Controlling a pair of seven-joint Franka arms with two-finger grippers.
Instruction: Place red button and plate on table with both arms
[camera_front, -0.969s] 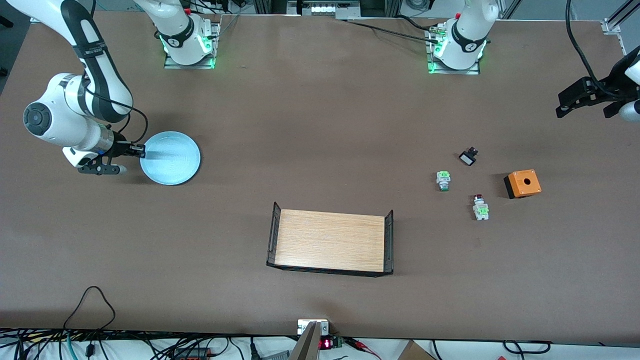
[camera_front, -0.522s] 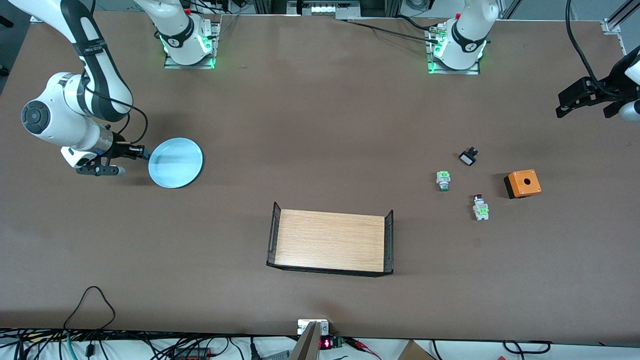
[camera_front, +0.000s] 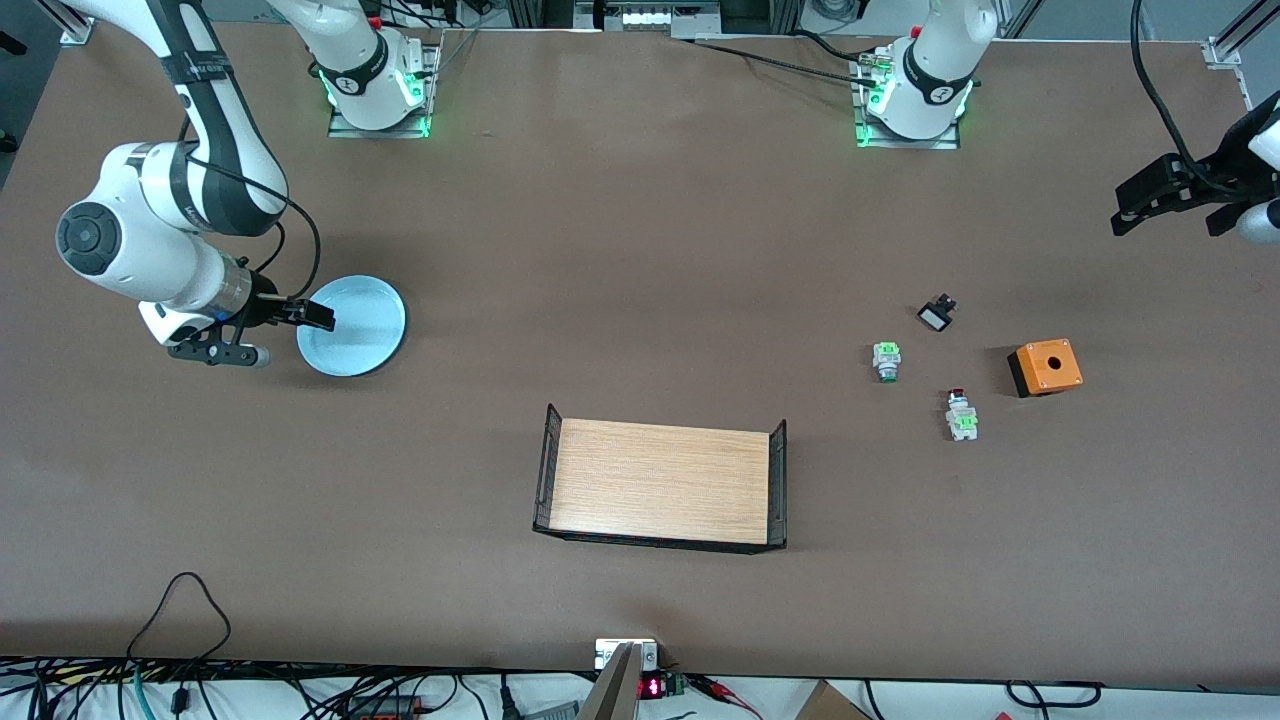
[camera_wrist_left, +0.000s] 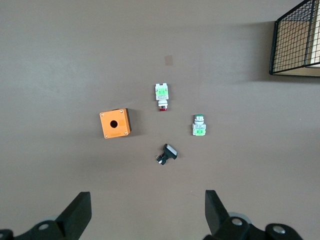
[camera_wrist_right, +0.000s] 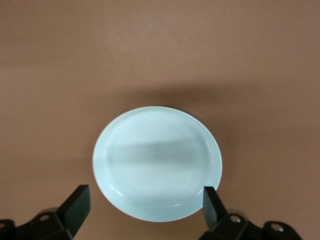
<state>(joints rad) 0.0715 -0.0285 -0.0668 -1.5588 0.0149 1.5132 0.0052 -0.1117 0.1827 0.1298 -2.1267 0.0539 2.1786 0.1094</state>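
Observation:
The pale blue plate (camera_front: 362, 328) (camera_wrist_right: 157, 162) lies flat on the brown table (camera_front: 640, 250) toward the right arm's end. My right gripper (camera_front: 318, 317) (camera_wrist_right: 145, 195) hovers open over the plate's rim, its fingers apart from the plate and holding nothing. The red button (camera_front: 960, 413) (camera_wrist_left: 161, 94) lies on its side on the table toward the left arm's end. My left gripper (camera_front: 1175, 222) (camera_wrist_left: 147, 199) waits open and empty high above that end of the table.
A green-capped switch (camera_front: 887, 361) (camera_wrist_left: 199, 125), a small black switch (camera_front: 937, 313) (camera_wrist_left: 167, 153) and an orange box with a hole (camera_front: 1045, 366) (camera_wrist_left: 115, 123) lie around the red button. A light-wood tray with black wire ends (camera_front: 660, 483) stands mid-table, nearer the front camera.
My right gripper opened and let go of the plate's rim. The plate settled flat, and the gripper came back over its edge. The left arm has not moved.

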